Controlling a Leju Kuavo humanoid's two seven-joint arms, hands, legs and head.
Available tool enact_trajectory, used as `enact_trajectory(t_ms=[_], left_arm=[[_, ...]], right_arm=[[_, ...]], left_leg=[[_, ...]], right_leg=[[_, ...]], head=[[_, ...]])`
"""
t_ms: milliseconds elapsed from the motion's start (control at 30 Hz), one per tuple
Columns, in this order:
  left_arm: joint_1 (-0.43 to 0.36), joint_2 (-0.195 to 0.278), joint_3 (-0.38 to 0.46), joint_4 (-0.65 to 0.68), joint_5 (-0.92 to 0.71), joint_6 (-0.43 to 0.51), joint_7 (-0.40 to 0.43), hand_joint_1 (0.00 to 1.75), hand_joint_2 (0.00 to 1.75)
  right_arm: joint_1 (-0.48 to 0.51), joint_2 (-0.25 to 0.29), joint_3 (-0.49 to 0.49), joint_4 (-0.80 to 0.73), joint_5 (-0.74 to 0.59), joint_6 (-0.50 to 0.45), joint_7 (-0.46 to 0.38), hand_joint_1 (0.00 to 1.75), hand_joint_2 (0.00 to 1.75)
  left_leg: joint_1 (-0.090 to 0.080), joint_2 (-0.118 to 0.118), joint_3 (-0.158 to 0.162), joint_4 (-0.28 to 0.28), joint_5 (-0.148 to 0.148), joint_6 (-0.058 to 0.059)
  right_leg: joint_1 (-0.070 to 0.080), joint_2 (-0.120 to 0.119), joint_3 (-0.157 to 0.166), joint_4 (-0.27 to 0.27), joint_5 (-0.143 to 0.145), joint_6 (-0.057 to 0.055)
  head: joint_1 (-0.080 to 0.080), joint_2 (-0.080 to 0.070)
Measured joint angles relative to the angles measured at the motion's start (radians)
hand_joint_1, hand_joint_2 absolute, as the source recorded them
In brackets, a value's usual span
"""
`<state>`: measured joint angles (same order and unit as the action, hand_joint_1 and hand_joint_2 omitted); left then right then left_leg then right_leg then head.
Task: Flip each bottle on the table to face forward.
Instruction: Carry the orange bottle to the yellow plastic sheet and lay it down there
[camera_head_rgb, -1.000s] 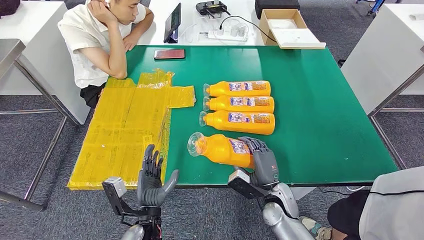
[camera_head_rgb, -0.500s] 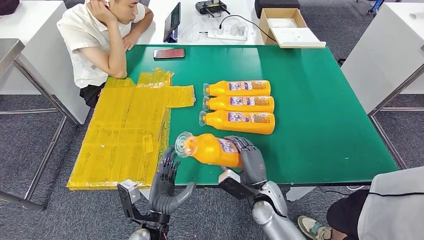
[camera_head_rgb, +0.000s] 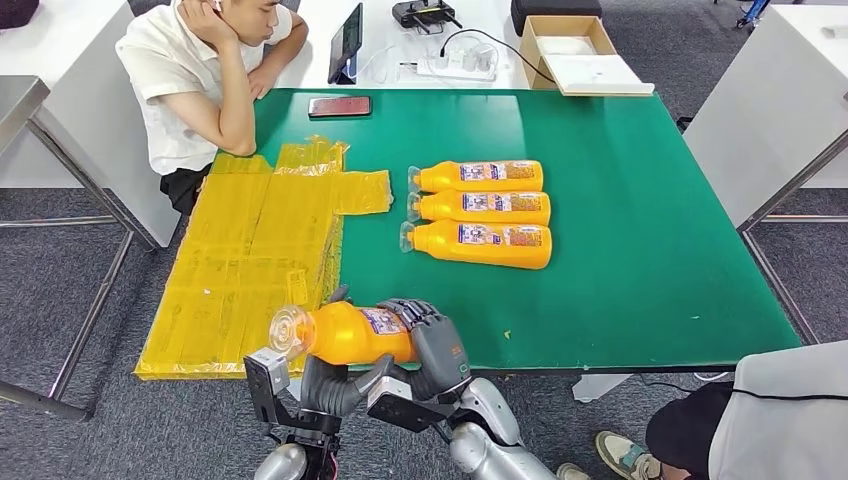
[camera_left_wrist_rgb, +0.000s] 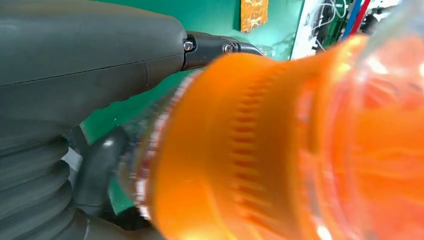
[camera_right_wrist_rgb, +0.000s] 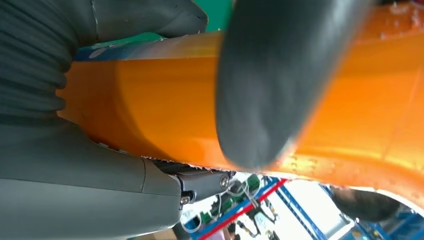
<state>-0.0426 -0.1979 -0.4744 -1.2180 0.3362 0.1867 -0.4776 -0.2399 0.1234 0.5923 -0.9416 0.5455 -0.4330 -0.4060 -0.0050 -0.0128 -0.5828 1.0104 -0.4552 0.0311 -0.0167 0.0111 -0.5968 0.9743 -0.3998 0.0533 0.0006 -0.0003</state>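
Bottle (camera_head_rgb: 345, 333) of orange liquid, gripped by right robot hand (camera_head_rgb: 432, 345), over surface (camera_head_rgb: 620, 200) edge; left robot hand's (camera_head_rgb: 335, 385) grip unclear; three bottles (camera_head_rgb: 478, 207) lie beyond.

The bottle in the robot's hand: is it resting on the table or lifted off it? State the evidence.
Lifted. The right hand grips the bottle lying sideways in the air at the table's near edge, cap end over the yellow sheet; the left hand sits beneath it.

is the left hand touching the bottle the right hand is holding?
Cannot tell. In the head view the left hand sits under the held bottle, gripped by the right hand; no view shows contact plainly.
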Motion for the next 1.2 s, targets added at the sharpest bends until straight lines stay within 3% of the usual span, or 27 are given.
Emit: enact_trajectory(t_ms=[400, 433, 467, 500, 567, 600, 633, 700, 900, 1200], left_arm=[[0.015, -0.003, 0.014, -0.034, 0.055, 0.018, -0.040, 0.00, 1.75], [0.019, -0.003, 0.017, -0.040, 0.057, 0.019, -0.042, 0.06, 1.75], [0.022, -0.004, 0.019, -0.042, 0.059, 0.019, -0.043, 0.44, 1.75], [0.024, -0.004, 0.021, -0.045, 0.061, 0.018, -0.043, 0.88, 1.75], [0.027, -0.004, 0.024, -0.049, 0.064, 0.015, -0.044, 1.69, 1.75], [0.028, -0.004, 0.025, -0.051, 0.072, 0.009, -0.044, 1.75, 1.75], [0.028, -0.005, 0.025, -0.052, 0.084, 0.000, -0.040, 1.75, 1.75], [0.024, -0.007, 0.027, -0.055, 0.122, -0.023, -0.026, 1.75, 1.75], [0.032, -0.010, 0.047, -0.072, 0.222, -0.072, 0.003, 1.75, 1.75], [0.054, -0.015, 0.073, -0.112, 0.238, -0.073, 0.009, 1.75, 1.75]], right_arm=[[-0.021, 0.028, 0.057, 0.084, -0.042, 0.035, -0.007, 1.75, 1.75], [-0.024, 0.031, 0.061, 0.092, -0.043, 0.035, -0.008, 1.75, 1.75], [-0.026, 0.032, 0.063, 0.097, -0.043, 0.035, -0.009, 1.75, 1.75], [-0.028, 0.034, 0.065, 0.101, -0.043, 0.035, -0.010, 1.61, 1.75], [-0.033, 0.037, 0.067, 0.109, -0.043, 0.034, -0.013, 0.78, 1.75], [-0.035, 0.038, 0.069, 0.113, -0.044, 0.033, -0.017, 0.34, 1.31], [-0.037, 0.039, 0.071, 0.116, -0.046, 0.032, -0.023, 0.03, 0.87], [-0.033, 0.043, 0.077, 0.122, -0.053, 0.030, -0.038, 0.00, 0.00], [-0.016, 0.055, 0.084, 0.124, -0.076, 0.030, -0.051, 0.00, 0.00], [-0.008, 0.055, 0.094, 0.123, -0.087, 0.031, -0.059, 0.00, 0.00]], left_leg=[[0.000, 0.000, 0.000, 0.000, 0.000, 0.000], [0.000, 0.000, 0.000, 0.000, 0.000, 0.000], [0.000, 0.000, 0.000, 0.000, 0.000, 0.000], [0.000, 0.000, 0.000, 0.000, 0.000, 0.000], [0.000, 0.000, 0.000, 0.000, 0.000, 0.000], [0.000, 0.000, 0.000, 0.000, 0.000, 0.000], [0.000, 0.000, 0.000, 0.000, 0.000, 0.000], [0.000, 0.000, 0.000, 0.000, 0.000, 0.000], [0.000, 0.001, 0.000, 0.000, 0.000, 0.000], [0.000, 0.001, 0.000, 0.000, 0.000, 0.000]], right_leg=[[0.000, 0.000, -0.001, 0.000, 0.000, 0.000], [0.001, 0.000, -0.001, 0.000, 0.000, 0.000], [0.000, 0.000, -0.001, 0.000, 0.000, 0.000], [0.000, 0.000, -0.001, 0.000, 0.000, 0.000], [0.000, 0.000, -0.001, 0.000, 0.000, 0.000], [0.000, 0.000, -0.001, 0.000, 0.000, 0.000], [0.000, 0.000, -0.001, 0.000, 0.000, 0.000], [0.000, 0.000, -0.001, 0.000, 0.000, 0.000], [0.000, 0.000, -0.002, 0.000, 0.000, 0.000], [0.000, 0.000, -0.002, 0.000, 0.000, 0.000]], head=[[0.000, 0.000], [0.000, 0.000], [0.000, 0.000], [0.000, 0.000], [0.000, 0.000], [0.000, 0.000], [0.000, 0.000], [0.000, 0.000], [0.000, 0.000], [0.000, 0.000]])
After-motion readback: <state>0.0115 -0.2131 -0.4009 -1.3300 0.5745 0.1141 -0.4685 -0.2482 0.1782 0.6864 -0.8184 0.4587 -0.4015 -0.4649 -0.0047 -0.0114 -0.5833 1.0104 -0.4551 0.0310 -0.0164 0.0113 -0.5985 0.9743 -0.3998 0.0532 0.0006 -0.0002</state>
